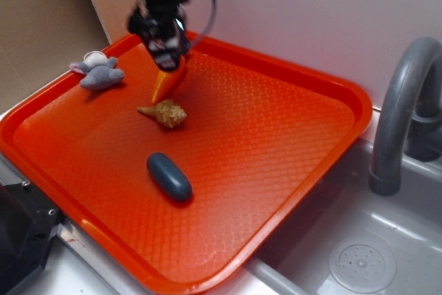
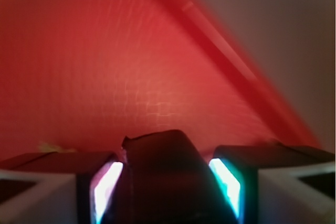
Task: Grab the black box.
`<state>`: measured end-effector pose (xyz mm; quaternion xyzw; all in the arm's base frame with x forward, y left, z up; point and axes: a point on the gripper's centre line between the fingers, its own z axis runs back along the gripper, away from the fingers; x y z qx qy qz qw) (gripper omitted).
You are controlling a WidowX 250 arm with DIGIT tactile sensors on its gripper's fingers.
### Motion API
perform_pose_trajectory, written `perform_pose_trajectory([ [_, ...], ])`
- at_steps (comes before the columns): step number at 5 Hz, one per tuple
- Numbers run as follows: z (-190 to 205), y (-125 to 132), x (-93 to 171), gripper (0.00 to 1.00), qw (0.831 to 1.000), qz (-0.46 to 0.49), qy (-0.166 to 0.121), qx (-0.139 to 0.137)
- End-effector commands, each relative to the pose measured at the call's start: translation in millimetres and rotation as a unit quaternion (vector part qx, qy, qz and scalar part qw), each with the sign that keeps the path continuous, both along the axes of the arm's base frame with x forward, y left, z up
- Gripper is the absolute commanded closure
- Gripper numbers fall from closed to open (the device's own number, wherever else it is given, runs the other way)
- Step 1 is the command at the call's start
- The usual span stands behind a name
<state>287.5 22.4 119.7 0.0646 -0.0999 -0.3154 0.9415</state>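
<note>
We see the gripper (image 1: 164, 52) raised over the far left part of the orange tray (image 1: 290, 108). In the wrist view a dark, matte block fills the gap between the two fingers (image 2: 102, 187), with both pads pressed against its sides. We take this to be the black box (image 2: 160, 174), so the fingers are clamped on it. In the exterior view the box itself is hard to pick out against the dark gripper body; we cannot separate it there with confidence.

Below the gripper lies an orange carrot (image 1: 168, 79), its narrow end pointing toward a tan shell (image 1: 164, 112). The shell sits just beside the carrot tip. A grey plush mouse (image 1: 99, 72) rests near the left rim, and a blue-grey capsule (image 1: 169, 177) lies nearer the camera, well apart from the rest. A grey faucet (image 1: 400, 115) stands at the right, over a sink (image 1: 359, 260).

As we judge it, the grab is essentially done: the box is held and appears clear of the tray surface, though the blur in the wrist view leaves the height uncertain. What may remain is only to keep the hold steady.

We find no brand, label or readable writing on any item in either view.
</note>
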Motion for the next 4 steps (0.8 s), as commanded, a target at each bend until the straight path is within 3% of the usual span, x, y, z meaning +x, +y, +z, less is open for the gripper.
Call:
perform_pose_trajectory([
  [1, 108, -26, -60, 1.00, 0.968, 0.252, 0.005, -0.015],
  [2, 157, -21, -67, 1.00, 0.929, 0.371, -0.019, -0.006],
  [3, 159, -21, -60, 1.00, 0.875, 0.484, -0.005, -0.003],
  [4, 155, -21, -60, 1.00, 0.866, 0.501, 0.007, -0.001],
])
